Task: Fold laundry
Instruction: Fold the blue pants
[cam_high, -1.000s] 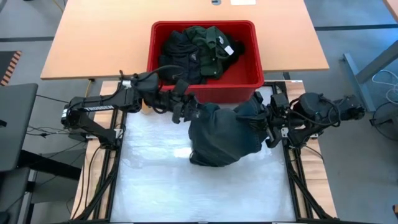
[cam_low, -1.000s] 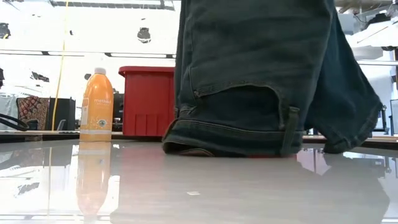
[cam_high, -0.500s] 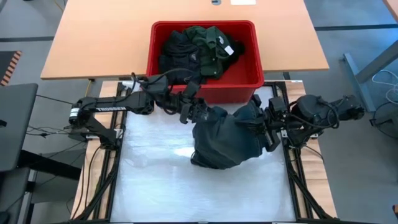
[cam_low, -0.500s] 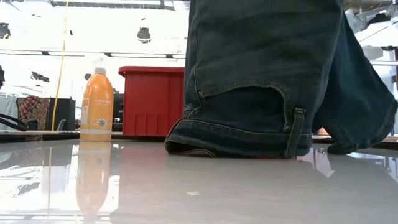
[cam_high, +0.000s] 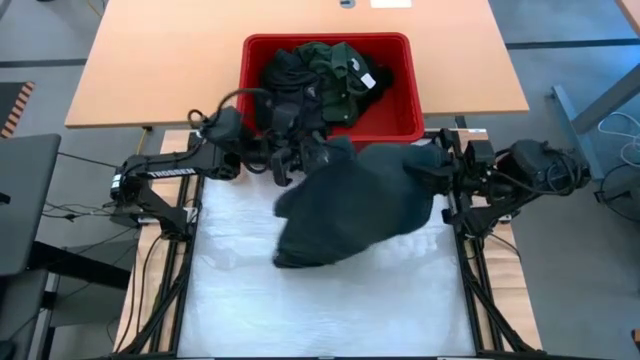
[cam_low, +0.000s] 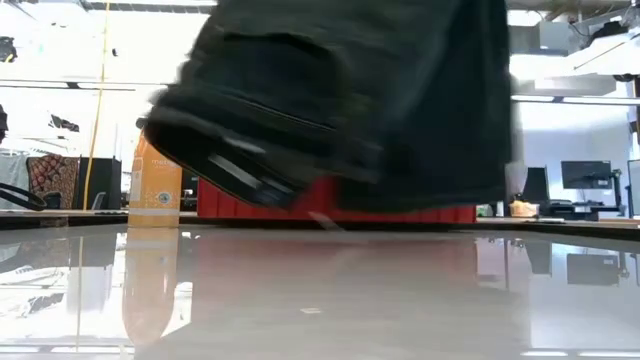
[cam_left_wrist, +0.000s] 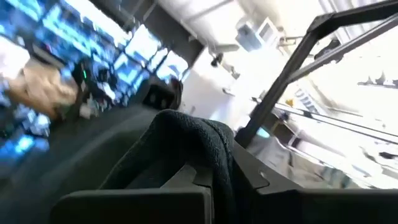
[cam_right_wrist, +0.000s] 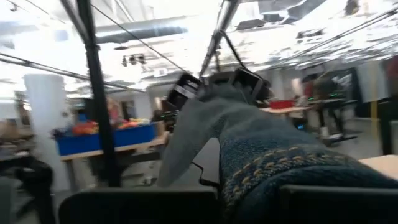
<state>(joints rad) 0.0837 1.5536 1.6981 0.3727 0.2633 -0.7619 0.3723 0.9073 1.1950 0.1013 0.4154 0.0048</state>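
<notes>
A dark blue denim garment (cam_high: 345, 205) from the laundry hangs spread between my two grippers, above the white table top (cam_high: 300, 300). My left gripper (cam_high: 303, 160) is shut on its left end, close to the red basket (cam_high: 243, 80). At the table's right, my right gripper (cam_high: 438, 172) is shut on its right end. In the low view the garment (cam_low: 340, 100) hangs clear of the table. More dark laundry (cam_high: 320, 72) lies in the basket. My left gripper pinches a bunched fold of the denim (cam_left_wrist: 199, 146) between its two fingers (cam_left_wrist: 137, 202); the cloth rises out of the gap. The garment sags away toward the right gripper, clear of the table. My right gripper pinches a stitched, seamed edge of the denim (cam_right_wrist: 273, 165) between its fingers (cam_right_wrist: 137, 205). It reaches in level from the table's right side. The cloth runs from it toward the left gripper, off the table.
The red basket stands at the table's far edge, just behind the left gripper. An orange bottle (cam_low: 155, 185) stands at the far left, partly behind the hanging cloth. A wooden table (cam_high: 150, 60) lies beyond the basket. The near half of the white table top is bare.
My left gripper has risen and taken hold of the garment. My right gripper has moved up and toward the far edge. The garment's lower end, which lay on the table, is lifted clear, and the cloth has spread out leftward.
</notes>
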